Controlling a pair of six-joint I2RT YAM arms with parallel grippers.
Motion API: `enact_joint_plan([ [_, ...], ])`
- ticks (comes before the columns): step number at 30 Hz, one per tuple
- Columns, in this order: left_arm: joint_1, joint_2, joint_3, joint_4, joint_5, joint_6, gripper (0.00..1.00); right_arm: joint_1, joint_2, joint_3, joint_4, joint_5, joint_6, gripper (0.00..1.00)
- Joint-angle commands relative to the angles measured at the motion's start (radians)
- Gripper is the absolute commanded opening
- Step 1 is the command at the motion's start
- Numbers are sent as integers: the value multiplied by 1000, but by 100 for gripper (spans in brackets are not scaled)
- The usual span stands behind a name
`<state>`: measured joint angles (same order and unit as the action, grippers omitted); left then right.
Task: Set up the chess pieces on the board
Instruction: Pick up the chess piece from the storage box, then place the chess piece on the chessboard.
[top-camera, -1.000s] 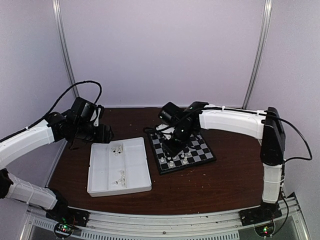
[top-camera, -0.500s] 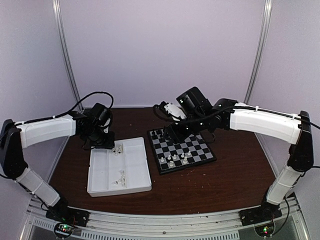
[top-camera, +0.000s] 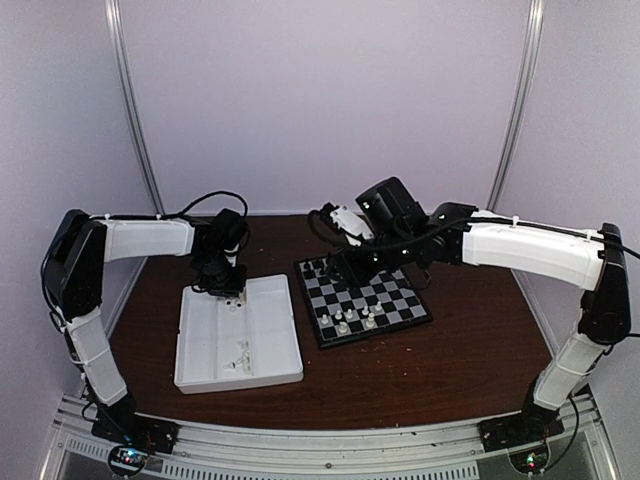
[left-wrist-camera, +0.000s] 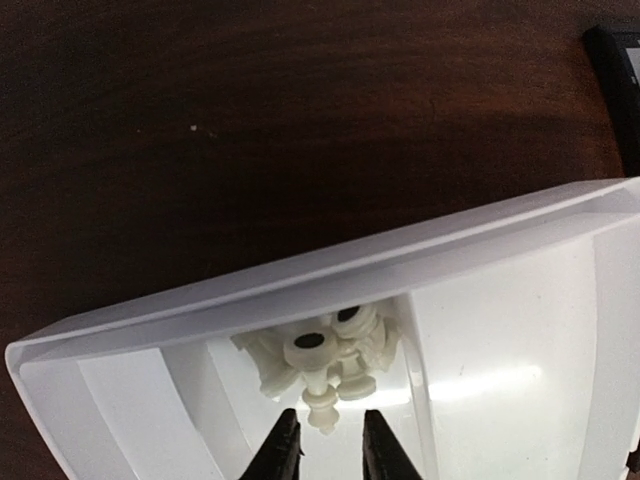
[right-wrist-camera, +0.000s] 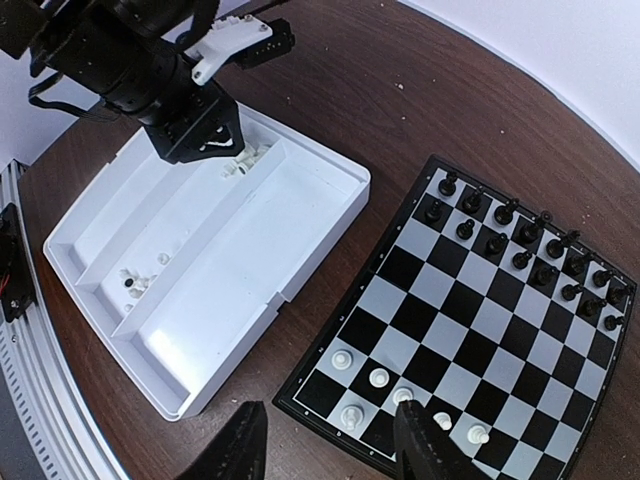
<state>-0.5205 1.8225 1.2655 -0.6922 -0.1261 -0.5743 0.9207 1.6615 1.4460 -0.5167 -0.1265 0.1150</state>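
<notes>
**Chess pieces being gathered from the tray; board lying beside it**

Top view: the board (top-camera: 400, 300) is lying on the table (top-camera: 440, 370) just right of the tray (top-camera: 270, 350), with a few white chess pieces (top-camera: 352, 318) standing on it.
Left wrist: the left gripper (left-wrist-camera: 325, 445) is being held narrowly open around one piece at the tray's far end.
Right wrist: the right gripper (right-wrist-camera: 330, 450) is being held open and empty, just right of the tray.

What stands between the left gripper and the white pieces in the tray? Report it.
Nothing visible does. The left gripper is right at the white pieces heaped against the far wall of the tray. One piece's end lies between its open fingers, and no other object intervenes.
</notes>
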Motion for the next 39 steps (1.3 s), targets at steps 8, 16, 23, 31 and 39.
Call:
enact_joint_plan([
  [8,25,116,64,-59,-8,-4,17,4,-49,-52,48,10,3,46],
  [16,33,147,42,-38,-2,-21,17,4,-56,-63,53,9,8,46],
  [23,34,98,25,-37,15,-39,6,4,-83,-93,79,1,24,47],
  [31,34,-293,-140,192,208,-218,6,7,-165,-211,301,-11,92,47],
  [39,28,-502,-379,738,388,-689,5,52,-108,-258,665,-68,159,47],
])
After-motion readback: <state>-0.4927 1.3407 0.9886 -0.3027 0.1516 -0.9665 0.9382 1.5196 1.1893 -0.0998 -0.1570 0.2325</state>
